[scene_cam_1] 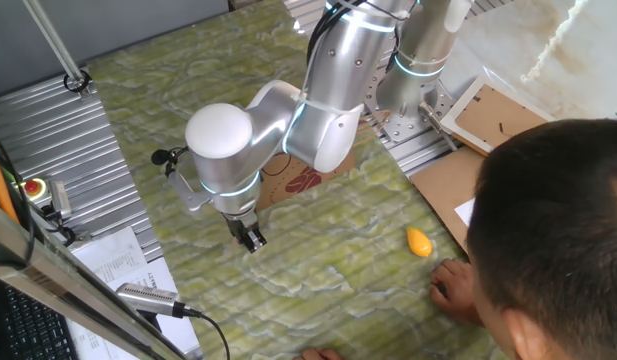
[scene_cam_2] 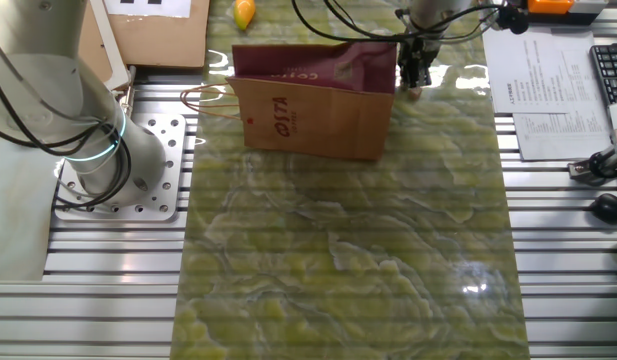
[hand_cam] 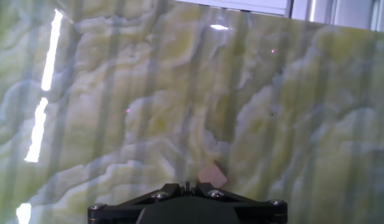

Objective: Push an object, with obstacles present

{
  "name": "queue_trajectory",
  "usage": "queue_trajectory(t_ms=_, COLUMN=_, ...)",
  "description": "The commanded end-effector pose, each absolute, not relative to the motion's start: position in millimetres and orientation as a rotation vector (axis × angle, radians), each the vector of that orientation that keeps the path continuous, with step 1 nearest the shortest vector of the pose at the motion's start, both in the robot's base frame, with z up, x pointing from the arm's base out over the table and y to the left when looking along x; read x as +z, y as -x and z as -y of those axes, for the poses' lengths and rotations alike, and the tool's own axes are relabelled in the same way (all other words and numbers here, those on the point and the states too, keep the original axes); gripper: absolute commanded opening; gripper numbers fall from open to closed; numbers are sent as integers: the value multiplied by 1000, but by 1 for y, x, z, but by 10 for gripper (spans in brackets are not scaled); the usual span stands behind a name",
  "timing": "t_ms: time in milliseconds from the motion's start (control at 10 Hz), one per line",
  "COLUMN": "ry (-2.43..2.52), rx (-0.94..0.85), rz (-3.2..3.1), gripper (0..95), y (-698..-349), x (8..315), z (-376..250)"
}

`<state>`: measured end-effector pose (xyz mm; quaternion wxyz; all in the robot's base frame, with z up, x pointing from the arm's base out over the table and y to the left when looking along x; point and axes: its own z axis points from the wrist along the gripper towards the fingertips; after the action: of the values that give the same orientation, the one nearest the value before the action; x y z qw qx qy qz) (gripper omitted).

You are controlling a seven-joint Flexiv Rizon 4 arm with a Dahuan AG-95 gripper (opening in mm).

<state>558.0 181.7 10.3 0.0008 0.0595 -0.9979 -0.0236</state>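
Note:
The object, a tiny pale tan cube (hand_cam: 211, 175), lies on the green marbled tabletop right in front of my fingertips, slightly to their right. My gripper (hand_cam: 187, 185) is shut with nothing held; its two fingers meet at a thin slit. In the other fixed view the gripper (scene_cam_2: 418, 72) hangs just off the bag's right end, with the cube (scene_cam_2: 415, 93) at its tips. The obstacle, a brown paper bag (scene_cam_2: 313, 100) with a maroon top band, lies on its side. In one fixed view the gripper (scene_cam_1: 251, 238) points down at the table, and the arm hides most of the bag (scene_cam_1: 300, 182).
An orange-yellow lump (scene_cam_1: 418, 241) lies on the table near a person's hand (scene_cam_1: 456, 287); the person's head fills the lower right of that view. Papers (scene_cam_2: 543, 85) and a keyboard (scene_cam_2: 610, 70) lie beyond one table edge, the arm's base (scene_cam_2: 118, 165) beyond the other.

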Motion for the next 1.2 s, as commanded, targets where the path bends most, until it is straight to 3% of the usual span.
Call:
queue_trajectory(t_ms=100, ry=-115, rx=-72, rz=3097, gripper=0, y=-559, x=10, z=-183)
queue_trajectory(t_ms=1200, ry=-239, rx=-93, rz=3145, gripper=0, y=-562, x=11, z=-186)
